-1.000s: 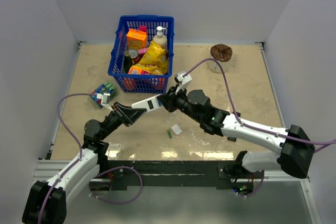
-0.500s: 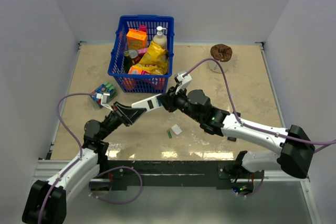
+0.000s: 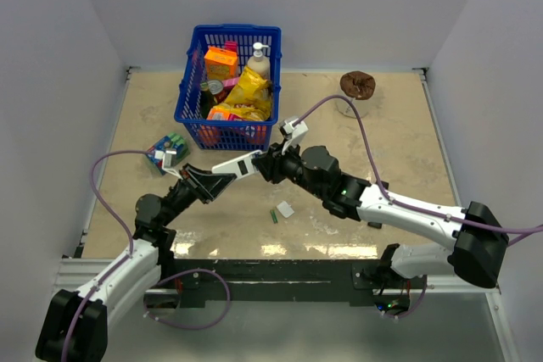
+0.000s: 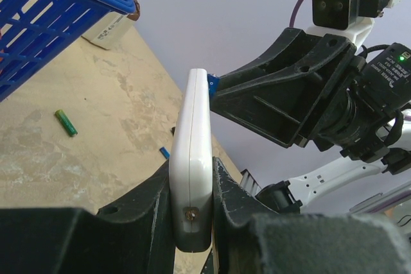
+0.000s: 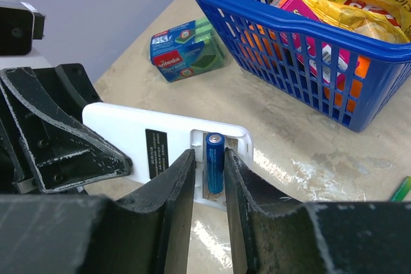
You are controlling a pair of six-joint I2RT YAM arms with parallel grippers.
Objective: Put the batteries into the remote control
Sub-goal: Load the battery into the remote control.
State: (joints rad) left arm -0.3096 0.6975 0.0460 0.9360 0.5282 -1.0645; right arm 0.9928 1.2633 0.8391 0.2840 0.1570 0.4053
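Note:
My left gripper is shut on the near end of the white remote control, holding it in the air on edge. Its open battery bay faces my right gripper. A blue battery lies in that bay. The right fingers stand on either side of it, with a thin gap on the left. A green battery lies on the table beside a small white cover piece. Another small blue battery lies on the table below the remote.
A blue basket full of groceries stands at the back, close behind the remote. A sponge pack lies at the left. A brown object sits at the back right.
The right jaws have parted a little around the blue battery, which stays in the bay. The left gripper still holds the remote in the same place.

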